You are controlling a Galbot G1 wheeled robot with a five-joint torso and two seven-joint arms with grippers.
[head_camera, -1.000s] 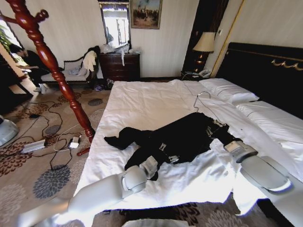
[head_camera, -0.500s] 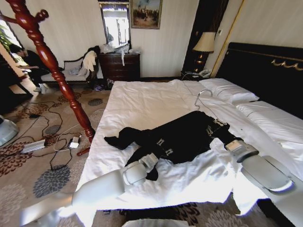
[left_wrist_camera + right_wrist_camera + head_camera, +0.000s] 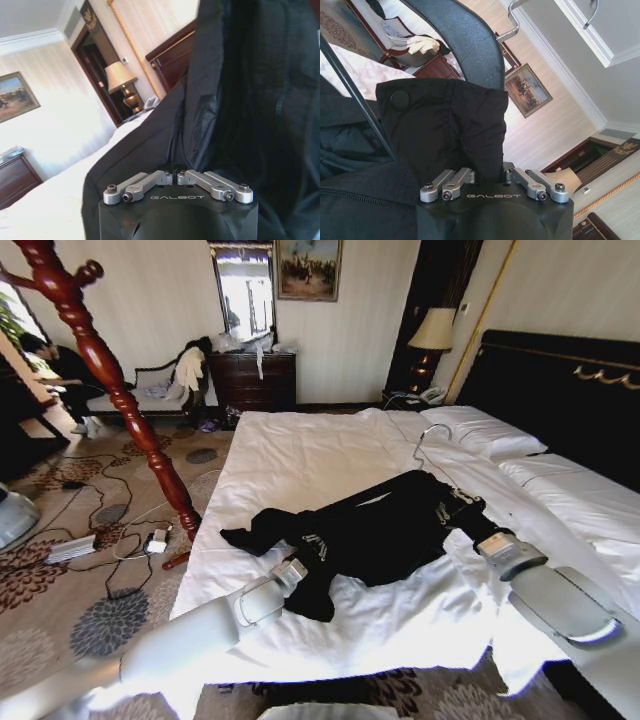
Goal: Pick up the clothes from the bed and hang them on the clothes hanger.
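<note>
Black clothes (image 3: 385,530) lie spread across the centre of the frame in the head view, on the white duvet of the bed (image 3: 300,455), sleeves trailing toward lower left. Thin silver wire hook (image 3: 428,440) sticks up at the collar end, right of centre. Left gripper (image 3: 296,568) sits at lower centre-left, buried in the garment's hem; the left wrist view shows its linkage drawn together with dark fabric (image 3: 240,100) bunched in it, so clenched on the clothes. Right gripper (image 3: 478,528) is at centre-right by the collar; the right wrist view shows folded black cloth (image 3: 445,130) pinched between its closed linkage, with the wire hook (image 3: 512,25) above. Red-brown wooden clothes hanger (image 3: 105,370) with twisted pole stands at upper left on the carpet, well apart from the garment.
</note>
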